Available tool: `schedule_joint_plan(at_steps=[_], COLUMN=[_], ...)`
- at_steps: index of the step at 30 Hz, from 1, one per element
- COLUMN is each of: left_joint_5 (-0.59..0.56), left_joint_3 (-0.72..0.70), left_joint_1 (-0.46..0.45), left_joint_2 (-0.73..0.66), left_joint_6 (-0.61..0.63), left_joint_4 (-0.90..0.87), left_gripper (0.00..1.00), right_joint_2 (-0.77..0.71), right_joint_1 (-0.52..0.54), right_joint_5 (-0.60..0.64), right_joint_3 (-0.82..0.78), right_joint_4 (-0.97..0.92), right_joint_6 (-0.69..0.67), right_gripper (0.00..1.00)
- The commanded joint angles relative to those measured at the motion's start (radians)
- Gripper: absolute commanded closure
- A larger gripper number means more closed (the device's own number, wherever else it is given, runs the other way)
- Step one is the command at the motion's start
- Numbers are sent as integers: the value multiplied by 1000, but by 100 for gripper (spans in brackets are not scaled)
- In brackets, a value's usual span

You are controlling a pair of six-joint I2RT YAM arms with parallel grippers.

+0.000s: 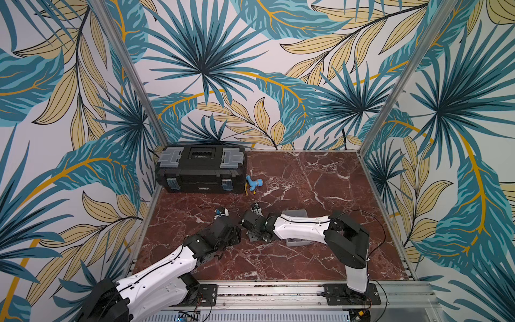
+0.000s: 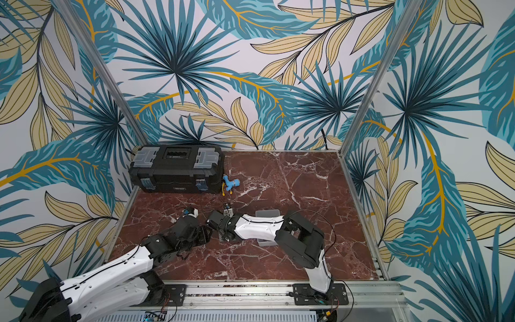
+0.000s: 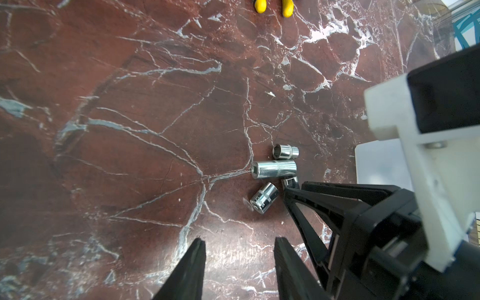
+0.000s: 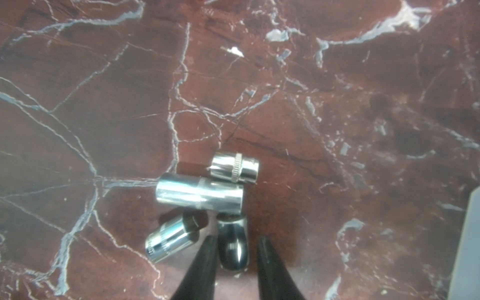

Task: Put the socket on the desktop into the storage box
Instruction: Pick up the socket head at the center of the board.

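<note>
Chrome socket (image 4: 232, 244) on the desktop (image 4: 78, 104) — right jaws straddling it.

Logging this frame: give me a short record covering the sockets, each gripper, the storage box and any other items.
sockets: four, chrome, lying clustered on the desktop
right gripper: jaws astride one socket, a gap showing on one side, not clamped
left gripper: open, empty, near the cluster
storage box: on the desktop, mostly hidden under the right arm; contents unseen
other items: black toolbox at the back, blue toy beside it
</note>
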Motion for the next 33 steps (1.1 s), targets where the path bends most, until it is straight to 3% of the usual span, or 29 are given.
schedule_joint_plan(at_steps=[1, 7, 12, 18, 25, 33], left_joint_5=[6, 7, 11, 11, 11, 198], left_joint_3=[-13, -5, 1, 6, 6, 35], left_joint_1=[8, 8, 9, 10, 10, 10], left_joint_2=[3, 4, 3, -1, -4, -58], left_joint_6=[-1, 3, 2, 3, 6, 50], left_joint_4=[22, 17, 18, 11, 14, 83], left_gripper=[52, 52, 53, 53, 53, 52], right_joint_2=[34, 20, 31, 28, 11, -309], right_joint_1=[-5, -6, -8, -12, -12, 4], right_joint_5=[10, 14, 5, 10, 9, 13], right_joint_3=[-1, -24, -31, -37, -73, -305], right_joint_4=[0, 4, 8, 10, 37, 195], right_joint_6=[4, 6, 11, 10, -7, -128], right_gripper=[74, 79, 71, 71, 89, 98])
